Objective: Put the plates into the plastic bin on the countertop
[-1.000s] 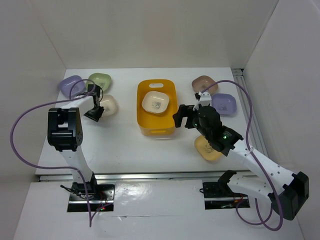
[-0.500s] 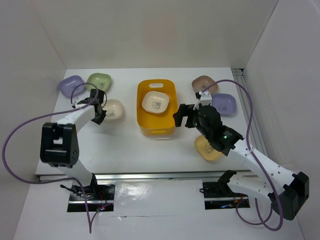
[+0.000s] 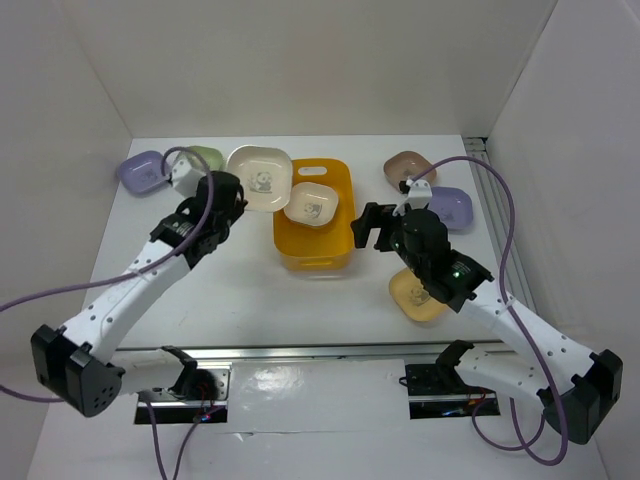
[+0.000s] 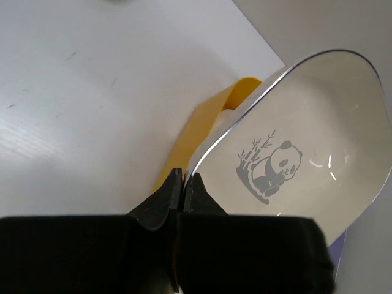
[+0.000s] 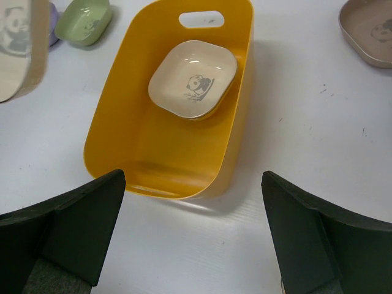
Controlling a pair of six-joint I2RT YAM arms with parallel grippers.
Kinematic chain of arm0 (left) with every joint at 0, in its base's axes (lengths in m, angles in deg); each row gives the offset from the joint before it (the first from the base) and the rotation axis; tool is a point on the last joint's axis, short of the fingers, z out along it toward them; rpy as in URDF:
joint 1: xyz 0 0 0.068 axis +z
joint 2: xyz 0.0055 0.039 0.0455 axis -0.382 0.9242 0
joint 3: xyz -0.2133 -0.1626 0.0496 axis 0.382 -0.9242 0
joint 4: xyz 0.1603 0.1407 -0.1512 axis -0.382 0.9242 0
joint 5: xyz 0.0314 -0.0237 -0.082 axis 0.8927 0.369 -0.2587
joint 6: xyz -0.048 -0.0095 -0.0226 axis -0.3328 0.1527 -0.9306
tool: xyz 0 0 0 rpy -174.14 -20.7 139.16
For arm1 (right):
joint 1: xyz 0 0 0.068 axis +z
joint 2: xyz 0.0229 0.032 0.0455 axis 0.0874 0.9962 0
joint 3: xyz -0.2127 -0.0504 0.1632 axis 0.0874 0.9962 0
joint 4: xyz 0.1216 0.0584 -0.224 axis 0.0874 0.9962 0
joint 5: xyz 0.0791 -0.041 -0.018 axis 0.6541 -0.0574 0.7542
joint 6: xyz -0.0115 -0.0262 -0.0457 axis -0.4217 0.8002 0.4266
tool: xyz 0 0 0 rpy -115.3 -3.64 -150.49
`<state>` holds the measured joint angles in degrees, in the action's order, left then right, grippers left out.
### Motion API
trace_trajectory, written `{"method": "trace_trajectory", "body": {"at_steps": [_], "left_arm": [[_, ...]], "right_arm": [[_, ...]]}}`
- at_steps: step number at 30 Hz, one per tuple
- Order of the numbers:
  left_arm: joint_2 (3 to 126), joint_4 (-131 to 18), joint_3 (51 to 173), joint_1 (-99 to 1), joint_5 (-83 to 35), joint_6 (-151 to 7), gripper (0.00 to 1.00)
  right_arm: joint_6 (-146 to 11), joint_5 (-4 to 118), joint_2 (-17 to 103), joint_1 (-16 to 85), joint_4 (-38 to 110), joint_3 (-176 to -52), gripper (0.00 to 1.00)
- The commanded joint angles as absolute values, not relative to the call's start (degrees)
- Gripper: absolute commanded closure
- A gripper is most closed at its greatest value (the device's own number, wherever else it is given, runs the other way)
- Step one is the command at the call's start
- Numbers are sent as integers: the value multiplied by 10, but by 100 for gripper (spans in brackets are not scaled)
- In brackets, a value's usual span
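Done: one pale plate (image 3: 310,203) lies flat in the far half of the yellow bin (image 3: 312,256).
In hand: the left end effector (image 4: 182,184) is pressed together on the rim of a cream plate (image 3: 260,178), pinching it. The plate hangs tilted in the air, clear of the worktop (image 3: 250,290).
Held plate's place: right by the bin's far left corner. From above it seems to overlap the rim, but I cannot tell whether it is over the opening.
Right side: the right end effector (image 3: 372,228) is spread wide and grips nothing. It hovers just right of the bin, facing it.
Waiting, far left: a lilac plate (image 3: 140,172) and a green plate (image 3: 203,157), the green one partly hidden by the left arm.
Waiting, far right: a brown plate (image 3: 408,168) and a second lilac plate (image 3: 447,207) just nearer than it.
Waiting, near right: a pale yellow plate (image 3: 418,297), partly under the right arm.
Progress: early, by my judgement. One of seven plates is in, a second is lifted close to the bin, and five sit on the worktop.
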<state>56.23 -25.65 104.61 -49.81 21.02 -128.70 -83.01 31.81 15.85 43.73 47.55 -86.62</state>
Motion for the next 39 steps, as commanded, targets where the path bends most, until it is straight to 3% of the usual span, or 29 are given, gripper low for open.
{"method": "trace_trajectory", "body": {"at_steps": [1,9,16,27,31,35,36,39], "left_arm": [[625,-366,1094,-514,173,-1159,100],[826,-344,1295,-515,100,-1082,100],[927,-344,1335,-463,-13,-1069,100],[985,-332,1351,-451,-76,-1056,100],[990,-327,1346,-451,-74,-1069,80],[968,-310,1341,-451,-62,-1080,45],[961,-305,1341,-451,-62,-1080,30],[931,-305,1334,-451,-62,-1080,20]], "right_arm": [[-832,306,143,434,477,-892,1],[-837,287,108,434,513,-914,1],[-832,266,90,434,549,-931,1],[-827,256,104,434,543,-931,1],[-827,243,109,434,538,-920,1],[-827,217,139,434,538,-927,1],[-827,217,146,434,533,-927,1],[-839,217,176,428,517,-932,1]]}}
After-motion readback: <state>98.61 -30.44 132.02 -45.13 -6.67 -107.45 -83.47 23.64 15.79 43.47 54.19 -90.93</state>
